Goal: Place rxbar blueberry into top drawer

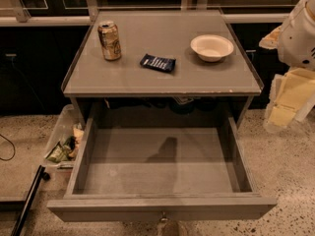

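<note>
**Step in hand: reach for and grasp bar**

Note bar (157, 63) lying flat on table (98, 82), lettering side up, front-middle of the top, between can (109, 41) and bowl (211, 47), apart from both. Note gripper (288, 100) hanging off the table's right side, well apart from bar. Note it fully open. Note drawer (123, 208) pulled out below the table's front edge, with nothing seen inside. Judge task barely begun; expect grasp, carry and release ahead.

Long axis: read as running roughly left to right across the view, turned a little, with left end farther back and right end nearer the front edge. Unable to name a head or tail; lettering too small to read.

For the grasp:
- Come in from above and centre over the bar's middle.
- Turn the wrist to close across the short side, not along the length.
- Go low enough to catch the thin wrapper without scraping the tabletop.
- Keep clear of bowl on the way in from the right.
- Lift straight up, carry forward past the front edge, and lower close to the drawer floor before letting go.
- Stay away from bin (61, 132) left of drawer.
</note>
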{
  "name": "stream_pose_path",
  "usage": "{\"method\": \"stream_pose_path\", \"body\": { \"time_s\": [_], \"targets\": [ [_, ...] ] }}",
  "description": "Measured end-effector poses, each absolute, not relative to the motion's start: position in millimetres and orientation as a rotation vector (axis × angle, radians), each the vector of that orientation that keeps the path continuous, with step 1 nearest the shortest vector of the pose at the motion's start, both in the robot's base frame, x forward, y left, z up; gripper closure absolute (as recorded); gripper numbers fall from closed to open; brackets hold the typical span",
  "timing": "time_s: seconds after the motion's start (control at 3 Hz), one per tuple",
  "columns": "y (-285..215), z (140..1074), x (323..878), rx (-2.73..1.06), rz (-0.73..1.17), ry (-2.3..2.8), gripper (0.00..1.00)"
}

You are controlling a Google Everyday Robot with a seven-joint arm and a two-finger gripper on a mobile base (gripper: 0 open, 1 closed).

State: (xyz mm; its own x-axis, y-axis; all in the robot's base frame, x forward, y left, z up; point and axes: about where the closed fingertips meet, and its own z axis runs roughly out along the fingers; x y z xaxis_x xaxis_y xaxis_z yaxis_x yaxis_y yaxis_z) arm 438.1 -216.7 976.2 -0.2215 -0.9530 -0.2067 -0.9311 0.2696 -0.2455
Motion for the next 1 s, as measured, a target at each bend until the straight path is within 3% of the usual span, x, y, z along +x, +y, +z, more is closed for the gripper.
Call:
{"method": "stream_pose_path", "body": {
  "time_s": [1.0],
  "targets": [
    [-191.8,960.2,484.7,-1.761,-0.047,2.041,0.00]
  ]
}}
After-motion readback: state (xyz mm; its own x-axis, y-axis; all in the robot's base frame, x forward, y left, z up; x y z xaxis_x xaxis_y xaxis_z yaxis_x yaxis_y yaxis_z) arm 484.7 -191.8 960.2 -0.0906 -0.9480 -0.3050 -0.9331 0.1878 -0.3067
